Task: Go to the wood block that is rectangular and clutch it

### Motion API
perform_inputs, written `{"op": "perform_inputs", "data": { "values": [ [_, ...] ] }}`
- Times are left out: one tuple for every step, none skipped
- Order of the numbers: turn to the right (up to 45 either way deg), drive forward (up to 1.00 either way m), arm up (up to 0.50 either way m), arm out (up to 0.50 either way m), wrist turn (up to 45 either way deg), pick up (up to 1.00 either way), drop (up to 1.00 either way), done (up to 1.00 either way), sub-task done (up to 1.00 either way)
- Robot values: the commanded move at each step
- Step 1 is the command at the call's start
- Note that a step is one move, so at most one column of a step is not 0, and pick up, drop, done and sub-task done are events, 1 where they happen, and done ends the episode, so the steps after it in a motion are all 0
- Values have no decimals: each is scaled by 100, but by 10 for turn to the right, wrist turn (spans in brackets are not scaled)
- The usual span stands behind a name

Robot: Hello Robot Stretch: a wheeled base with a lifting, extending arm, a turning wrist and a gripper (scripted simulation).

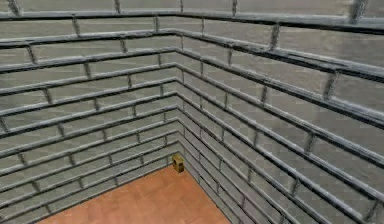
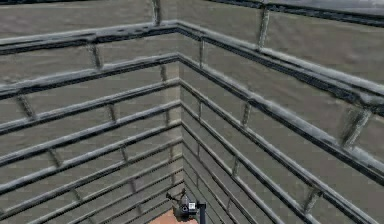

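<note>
In the forward view, grey brick walls (image 1: pixel 90 90) meet in a corner. There a small tan boxy wood block (image 1: pixel 177 161) sits on the orange-brown floor (image 1: pixel 150 200). In the arm side view, the dark gripper (image 2: pixel 177 198) is low against the brick; whether it grasps anything cannot be told.

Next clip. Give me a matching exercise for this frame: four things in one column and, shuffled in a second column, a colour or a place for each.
Things
1. brick walls
2. floor
3. small yellowish thing
4. gripper

Colour or place
A. low in the arm side view, near its bottom edge
B. grey
C. in the forward view, at the foot of the corner where the walls meet
D. reddish-brown

Pairs: 1-B, 2-D, 3-C, 4-A
</note>
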Motion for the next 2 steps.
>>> {"op": "perform_inputs", "data": {
  "values": [
    [0, 0, -30, 0, 0, 0, 0, 0, 0],
    [0, 0, 0, 0, 0, 100, 0, 0, 0]
  ]
}}
